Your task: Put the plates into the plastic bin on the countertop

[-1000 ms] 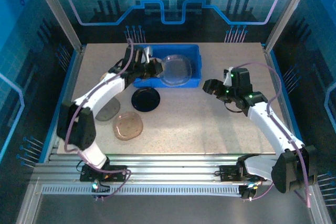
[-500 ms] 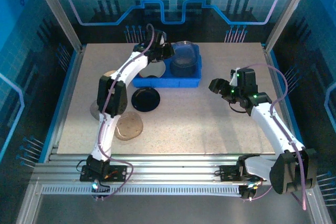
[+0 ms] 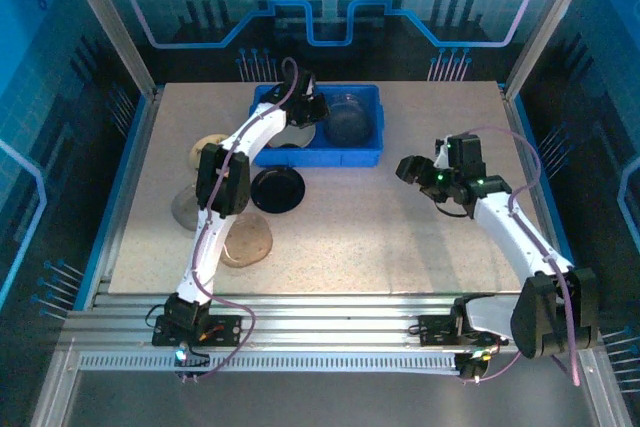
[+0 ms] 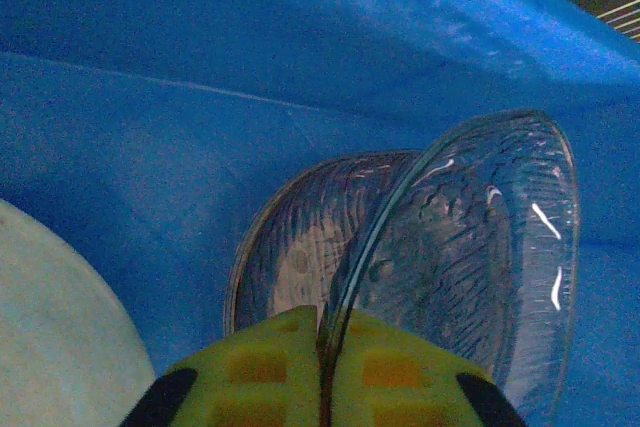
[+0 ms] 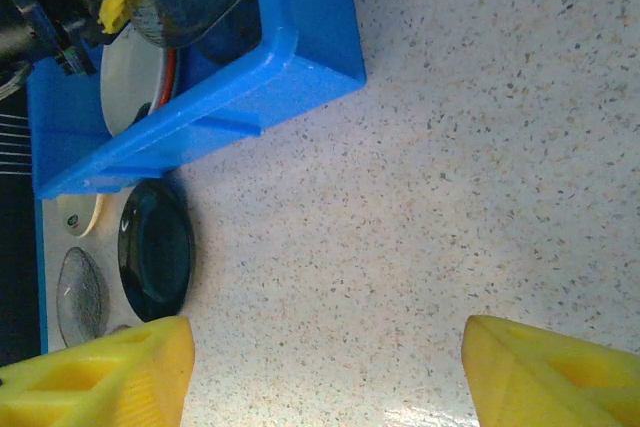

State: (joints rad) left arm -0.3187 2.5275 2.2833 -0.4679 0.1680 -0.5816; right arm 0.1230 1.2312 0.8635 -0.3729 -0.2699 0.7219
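Where the left gripper sits: down inside the bin, with the blue wall straight ahead of its pads.
Left gripper: pads drawn together on the rim of a clear plate — no gap shows on either side of the rim.
Clear plate: on edge, rising ahead and to the right of the pads. It leans close to a second plate just behind it, and whether the two touch cannot be told.
Pale plate: lying in the bin, low and to the left of the pads.
Right gripper: jaws wide apart with nothing between them, hovering over bare countertop.
From the right gripper: the bin's corner lies ahead and to the left, and a black plate rests on the countertop just outside it.
Behind the left gripper: a brown plate and a grey plate wait on the countertop, outside the bin.
Handling: the clear plate looks stiff, light and glossy, so probably slippery and brittle. The rim is the only place to take hold, and it wants lowering close to the bin floor rather than dropping against its neighbours.
Flat plates: each likely best pinched at the raised lip — one finger inside, one outside.
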